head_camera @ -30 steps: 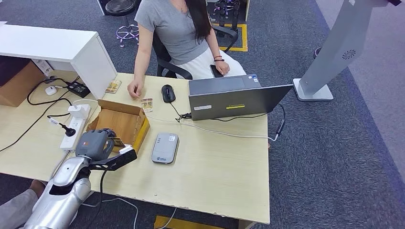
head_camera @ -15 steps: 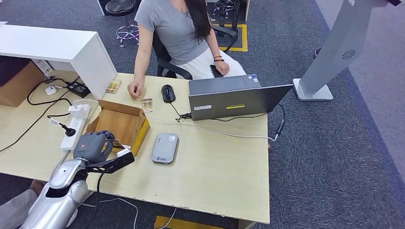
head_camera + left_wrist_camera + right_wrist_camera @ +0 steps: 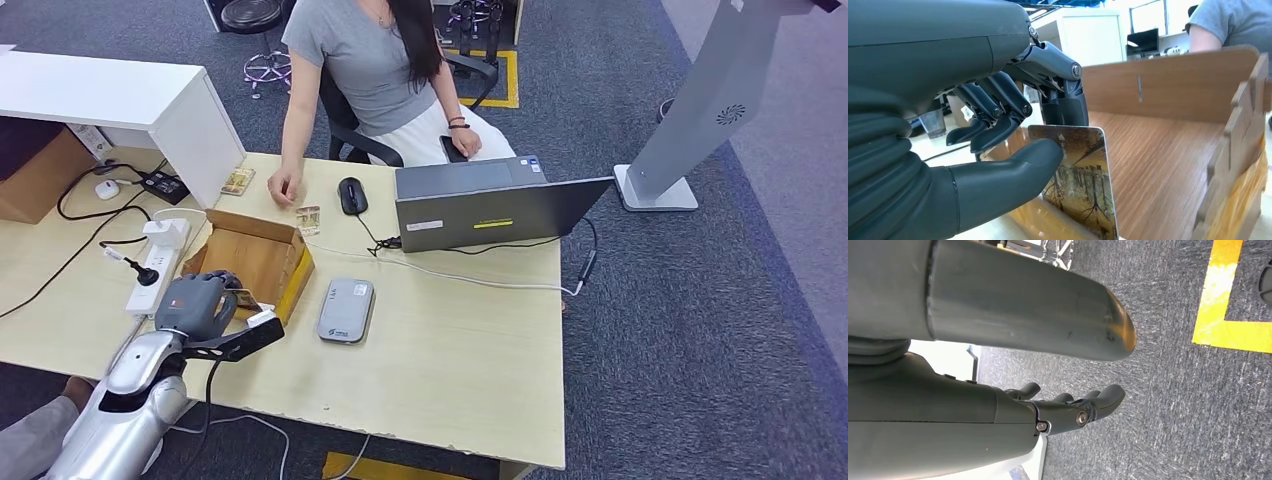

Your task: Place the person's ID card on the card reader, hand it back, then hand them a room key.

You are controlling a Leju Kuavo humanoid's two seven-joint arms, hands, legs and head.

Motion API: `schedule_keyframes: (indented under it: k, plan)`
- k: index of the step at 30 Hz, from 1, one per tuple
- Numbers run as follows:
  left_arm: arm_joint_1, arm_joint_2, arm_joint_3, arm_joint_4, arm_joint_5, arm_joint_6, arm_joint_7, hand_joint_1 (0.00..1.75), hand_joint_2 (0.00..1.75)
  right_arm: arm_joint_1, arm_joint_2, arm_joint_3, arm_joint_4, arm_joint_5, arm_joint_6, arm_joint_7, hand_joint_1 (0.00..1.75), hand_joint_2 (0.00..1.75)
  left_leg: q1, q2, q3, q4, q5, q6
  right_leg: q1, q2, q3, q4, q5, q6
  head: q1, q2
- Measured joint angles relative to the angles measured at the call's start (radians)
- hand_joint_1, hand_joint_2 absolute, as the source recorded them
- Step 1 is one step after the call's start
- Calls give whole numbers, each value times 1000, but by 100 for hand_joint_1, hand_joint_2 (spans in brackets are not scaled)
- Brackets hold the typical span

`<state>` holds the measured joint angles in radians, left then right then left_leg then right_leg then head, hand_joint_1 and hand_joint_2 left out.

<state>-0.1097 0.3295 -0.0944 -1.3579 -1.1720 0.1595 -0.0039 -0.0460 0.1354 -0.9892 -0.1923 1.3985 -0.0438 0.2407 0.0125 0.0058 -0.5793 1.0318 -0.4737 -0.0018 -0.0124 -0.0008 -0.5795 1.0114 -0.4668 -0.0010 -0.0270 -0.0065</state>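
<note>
Even, bright indoor light falls from above on the desk [image 3: 450, 340], leaving only soft, short shadows and no harsh glare. In the left wrist view the background is washed out and soft, while the right wrist view shows a glossy highlight and an overexposed white patch.

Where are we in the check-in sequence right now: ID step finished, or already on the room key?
Likely the key step. The card reader lies bare, and one card lies by the person's hand, which may be the returned ID, though I can't confirm that. The left hand pinches a picture-printed card at the wooden box. Handing it across is left. The right hand hangs over the floor.
</note>
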Motion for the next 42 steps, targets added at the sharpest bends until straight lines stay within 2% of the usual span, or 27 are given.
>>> schedule_keyframes:
  k: [12, 24, 30, 36, 39, 42]
  plan:
    - [-88, -13, -13, -9, 4, 4, -10, 175, 175, -1, -2, 0, 0, 9, 1, -3, 0, 0, 0, -1, -1, 1, 2, 0, 0, -1, -2, 0, 1, 0, 0, 0]
    - [-417, -36, -136, 38, 12, -75, 30, 175, 175, -10, -6, 0, 0, 19, 18, -17, 0, 0, 0, -2, -5, 1, 8, 0, 0, -2, -5, 0, 8, -1, 0, 0]
    - [-588, -51, -198, 128, 9, -101, 46, 175, 175, -13, -8, 1, 0, 30, 24, -21, 0, 0, 0, -3, -8, 1, 10, 0, 0, -2, -7, 0, 10, 0, 0, 0]
    - [-763, -86, -258, 225, 9, -132, 55, 175, 175, -15, -10, 8, 0, 41, 36, -30, 0, 0, 0, -2, -8, 1, 11, 0, 0, -1, -7, 0, 11, 0, 0, 0]
    - [-820, -103, -278, 268, 8, -132, 56, 175, 175, -15, -10, 9, 0, 43, 35, -32, 0, 0, 0, -2, -8, 1, 12, 0, 0, -1, -7, 0, 11, 0, 0, 0]
    - [-843, -115, -291, 290, 8, -130, 57, 175, 175, -16, -10, 10, 0, 43, 35, -32, 0, 0, 0, -1, -8, 1, 12, 0, 0, -1, -8, 0, 11, 0, 0, 0]
